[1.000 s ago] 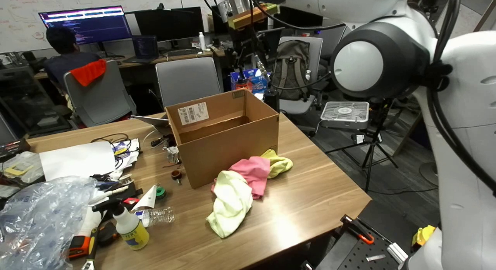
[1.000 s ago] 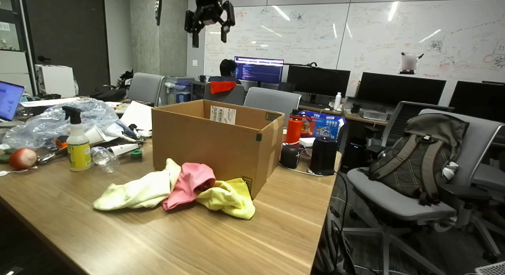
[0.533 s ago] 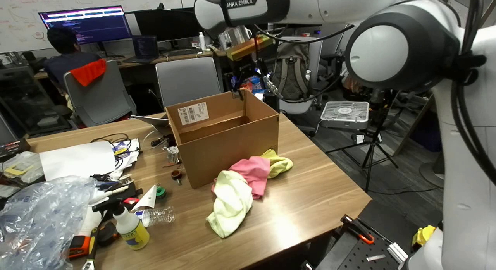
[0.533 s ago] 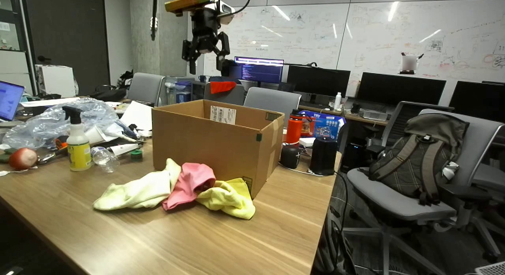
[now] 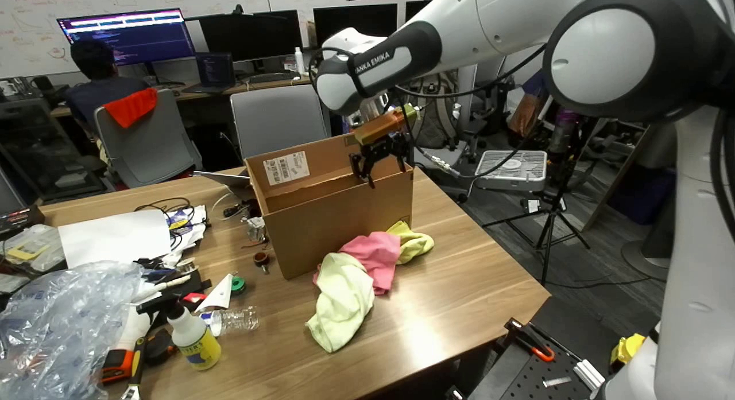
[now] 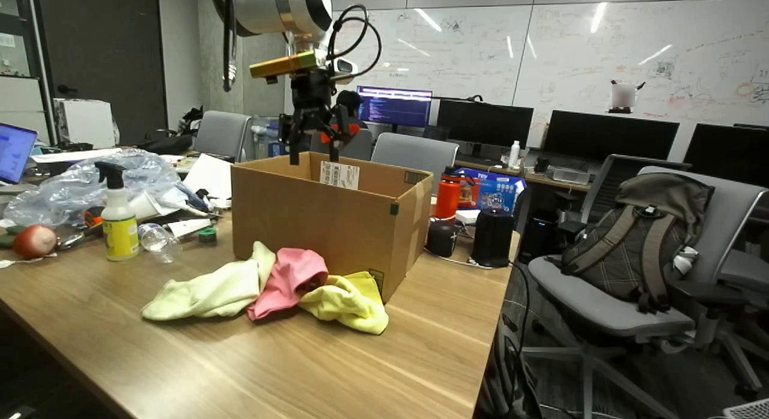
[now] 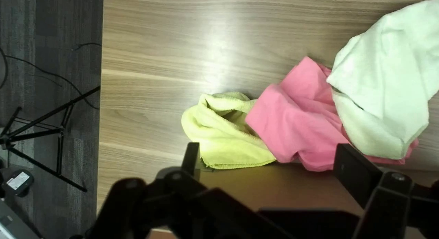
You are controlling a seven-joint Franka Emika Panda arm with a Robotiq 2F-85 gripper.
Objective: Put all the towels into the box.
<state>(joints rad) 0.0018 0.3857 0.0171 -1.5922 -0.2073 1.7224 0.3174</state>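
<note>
Three crumpled towels lie in a row on the table against the outside of the cardboard box (image 5: 339, 230) (image 6: 312, 211). They are a pale yellow-green towel (image 5: 343, 299) (image 6: 210, 291) (image 7: 387, 81), a pink towel (image 5: 376, 256) (image 6: 291, 281) (image 7: 301, 119) and a yellow towel (image 5: 414, 243) (image 6: 348, 302) (image 7: 229, 139). The pale towel overlaps the pink one, and the pink one overlaps the yellow. My gripper (image 5: 386, 173) (image 6: 314, 159) (image 7: 267, 153) is open and empty, near the box's upper rim, above the towels. The box's inner floor is hidden.
A spray bottle (image 5: 195, 342) (image 6: 119, 220), a clear plastic bottle (image 5: 232, 321), plastic wrap (image 5: 63, 325) and tools clutter one side of the table. An orange bottle (image 6: 447, 196) and a black cylinder (image 6: 492, 238) stand by the box. The box walls rise above the towels.
The arm has come down from high above the box. The gripper has stayed open. The box and towels have not moved.
</note>
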